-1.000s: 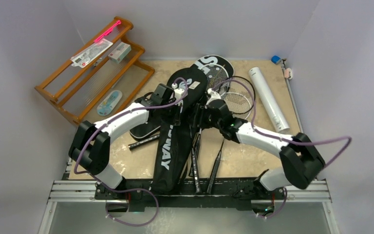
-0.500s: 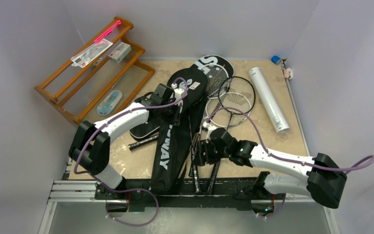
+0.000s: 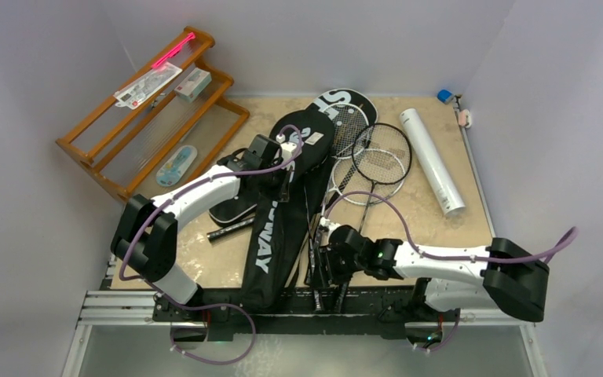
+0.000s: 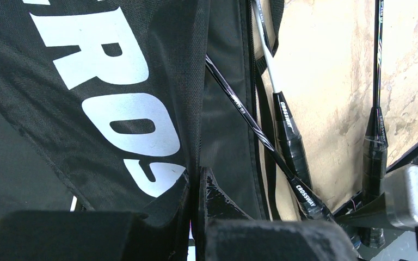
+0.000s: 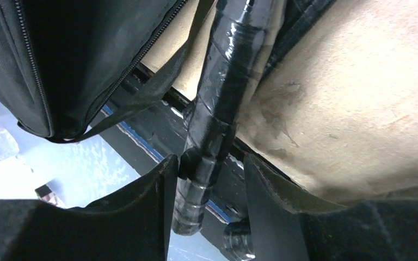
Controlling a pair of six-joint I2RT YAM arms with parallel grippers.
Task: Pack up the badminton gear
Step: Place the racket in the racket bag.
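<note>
Beige desk (image 3: 428, 228), packing hardly begun by the look of it: rackets (image 3: 381, 153) and white tube (image 3: 432, 157) lie loose. Left claw (image 4: 197, 182) pinches the CROSSWAY cover (image 3: 275, 228); right claw (image 5: 209, 168), spread, straddles a racket handle (image 5: 223, 92) at the near edge.

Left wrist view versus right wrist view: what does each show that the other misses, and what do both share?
Left wrist only: white lettering on the black fabric racket cover, pinched by the left gripper, and three racket shafts. Right wrist only: the open right gripper straddling a black tape-wrapped racket handle. Both: the cover and tan tabletop.
</note>
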